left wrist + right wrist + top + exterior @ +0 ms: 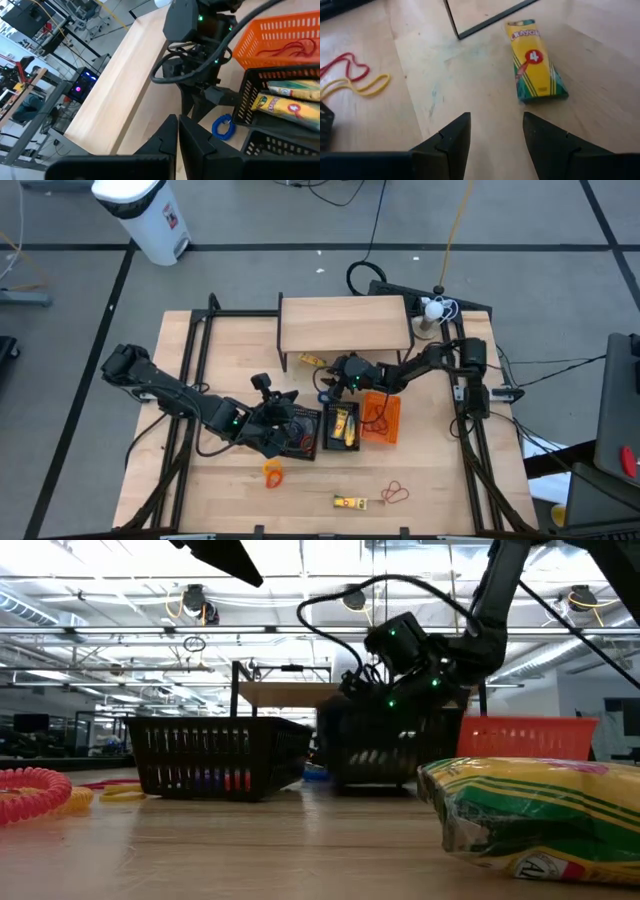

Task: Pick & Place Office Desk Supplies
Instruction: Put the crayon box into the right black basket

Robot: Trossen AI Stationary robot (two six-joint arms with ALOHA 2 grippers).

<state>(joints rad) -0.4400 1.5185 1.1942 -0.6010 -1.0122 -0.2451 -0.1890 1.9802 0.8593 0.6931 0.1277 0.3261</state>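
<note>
We see the desk supplies scattered about the middle and lower part of the high view. One yellow crayon pack (535,62) lies flat on the bench (230,340) just under the front edge of the wooden shelf (345,323), a little above the frame's centre; in the right wrist view it shows a "4" on its face and lies ahead of the right hand (492,140), untouched. That hand's fingers stand apart with bare wood between them, and it holds nothing. Beside it in the same view lie a red rubber band (342,67) and a yellow rubber band (362,87), overlapping on the wood.

At the centre of the high view sits a black basket (342,427) with yellow packs inside, and touching its right side an orange basket (382,418) with a red band in it. A second black basket (298,432) stands just left of these. A blue coiled loop (222,126) lies on the bench near the black basket's corner, seen in the left wrist view.

Lower in the high view, another crayon pack (350,502) and a red band (396,494) lie near each other on open wood, with an orange coil (272,474) to their left.

The left hand (177,131) hangs near the left black basket; its fingers are pressed together, gripping nothing we can see.
</note>
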